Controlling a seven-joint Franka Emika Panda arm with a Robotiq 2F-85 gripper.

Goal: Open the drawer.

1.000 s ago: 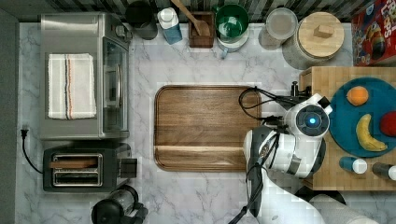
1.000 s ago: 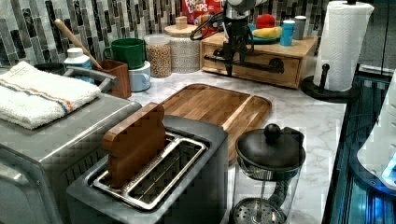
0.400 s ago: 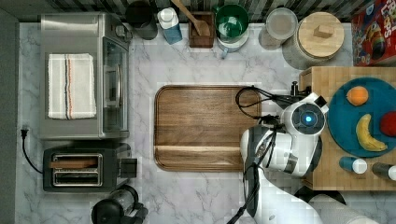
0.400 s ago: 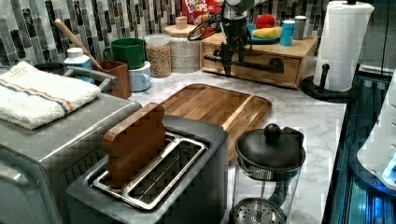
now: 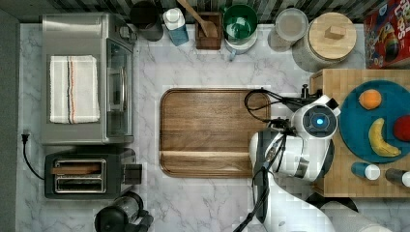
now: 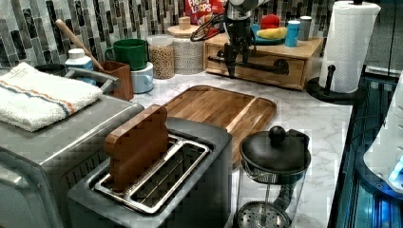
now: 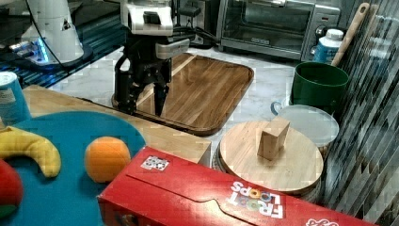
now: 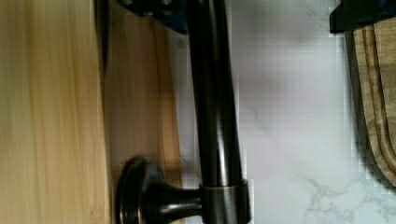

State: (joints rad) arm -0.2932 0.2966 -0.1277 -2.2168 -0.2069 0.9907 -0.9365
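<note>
Looking at the drawer (image 6: 266,64), you find it set in the low light-wood box at the back of the marble counter (image 6: 313,118), with only a thin dark gap beside its front panel in the wrist view. Its black bar handle (image 8: 212,107) runs along the front, held off the panel on a round post. Your gripper (image 6: 236,59) hangs straight down at that handle near the left view's left end of it, fingers spread, one finger (image 8: 159,14) on the panel side of the bar and the other on the counter side; whether either pad touches the bar you cannot tell. On top of the box sits a teal plate (image 5: 360,137) carrying a banana (image 5: 379,140) and an orange (image 5: 370,99). Just beside the drawer front lies the walnut cutting board (image 5: 208,130). Farther off, at the top view's left, stand the toaster oven (image 5: 87,77) and the toaster (image 5: 82,174).
</note>
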